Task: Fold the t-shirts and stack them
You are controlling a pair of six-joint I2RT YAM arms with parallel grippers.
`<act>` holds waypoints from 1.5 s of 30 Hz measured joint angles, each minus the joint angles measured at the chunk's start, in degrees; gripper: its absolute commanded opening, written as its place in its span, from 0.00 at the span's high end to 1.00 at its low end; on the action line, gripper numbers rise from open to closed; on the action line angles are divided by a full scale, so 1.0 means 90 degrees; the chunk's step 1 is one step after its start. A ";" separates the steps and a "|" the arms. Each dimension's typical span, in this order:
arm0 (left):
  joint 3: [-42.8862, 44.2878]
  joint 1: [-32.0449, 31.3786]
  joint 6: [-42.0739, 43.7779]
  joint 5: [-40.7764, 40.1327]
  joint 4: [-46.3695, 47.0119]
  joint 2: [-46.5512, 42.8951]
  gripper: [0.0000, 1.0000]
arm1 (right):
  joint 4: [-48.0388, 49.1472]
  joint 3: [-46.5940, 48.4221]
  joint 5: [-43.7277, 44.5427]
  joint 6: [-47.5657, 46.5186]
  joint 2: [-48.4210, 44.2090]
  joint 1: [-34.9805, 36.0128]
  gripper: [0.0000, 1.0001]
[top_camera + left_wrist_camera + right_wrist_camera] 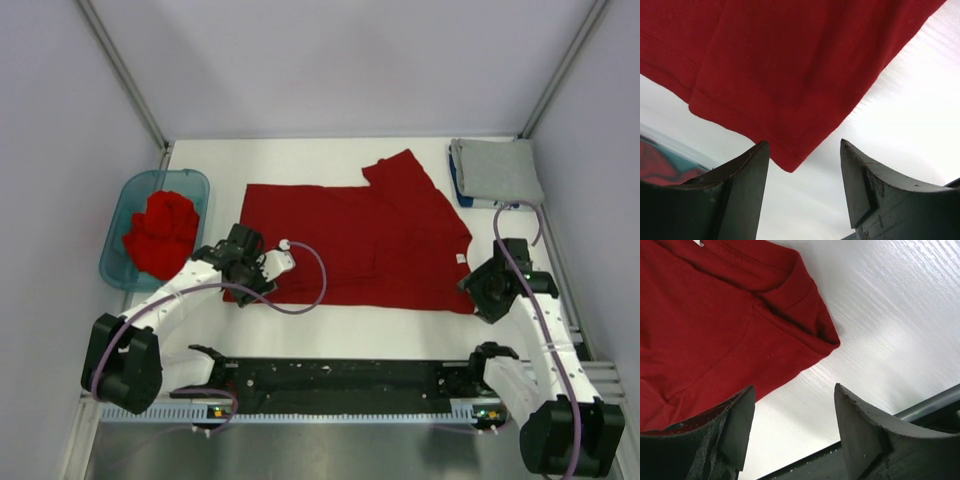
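A red t-shirt (360,240) lies spread on the white table, partly folded, one sleeve pointing to the back. My left gripper (243,268) is open and empty at its near left corner; that corner (790,162) shows just ahead of the jaws. My right gripper (478,285) is open and empty at the near right corner, whose folded edge (825,335) lies ahead of the jaws. A folded grey t-shirt (495,170) lies at the back right. More red shirts (160,232) are bunched in the teal tub (120,205).
The teal tub stands at the left edge of the table. A black rail (340,375) runs along the near edge between the arm bases. Grey walls close the table at left, right and back.
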 measured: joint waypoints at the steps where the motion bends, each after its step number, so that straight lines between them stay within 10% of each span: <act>1: -0.0010 0.0005 0.0044 0.0041 0.0053 0.0000 0.36 | 0.0058 -0.0017 0.0002 0.0007 0.0061 0.0000 0.37; 20: -0.0692 0.0345 0.0981 0.0112 0.0670 0.0274 0.40 | 0.0884 -0.0444 0.0342 0.0359 0.1996 0.0000 0.56; 25: -0.0726 0.0376 0.0901 0.0010 0.0937 0.0316 0.90 | 0.0809 -0.0364 0.0427 0.0435 0.2188 -0.0136 0.99; 45: -0.0432 0.0294 0.0840 0.1377 -0.1591 -0.0384 1.00 | -0.0801 -0.0359 0.0692 0.1637 0.0794 -0.1294 1.00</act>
